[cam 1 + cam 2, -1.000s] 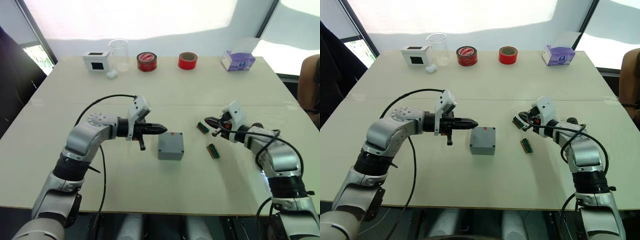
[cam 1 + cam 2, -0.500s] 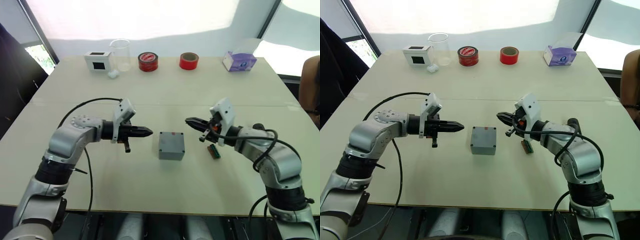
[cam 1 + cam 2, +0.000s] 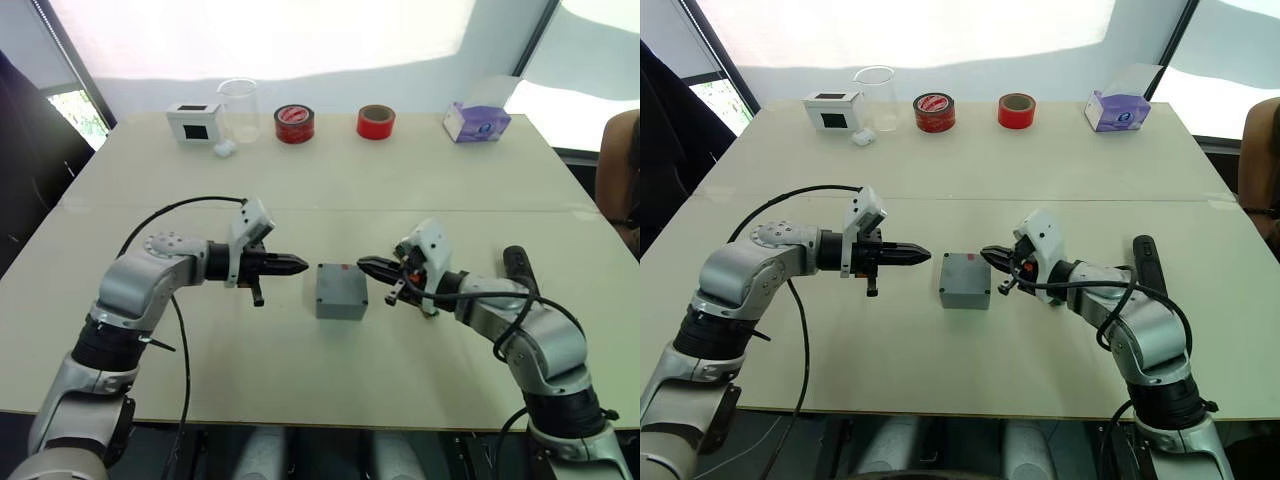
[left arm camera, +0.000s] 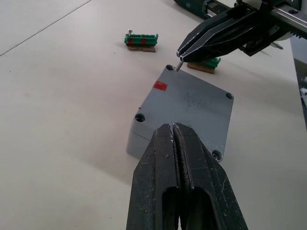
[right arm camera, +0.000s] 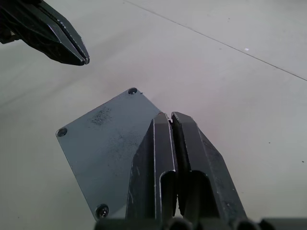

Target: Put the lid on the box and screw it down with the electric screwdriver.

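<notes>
At frame centre my right gripper pinches 1 screw over the lid's corner hole; my left gripper waits closed, empty.

We find the box at the middle of the frame on the table, the lid seated on it. Our left gripper sits just left of it, our right gripper just right. The electric screwdriver lies at middle right. Along the upper edge, left to right: white box, clear cup, two tape rolls, tissue box.
</notes>
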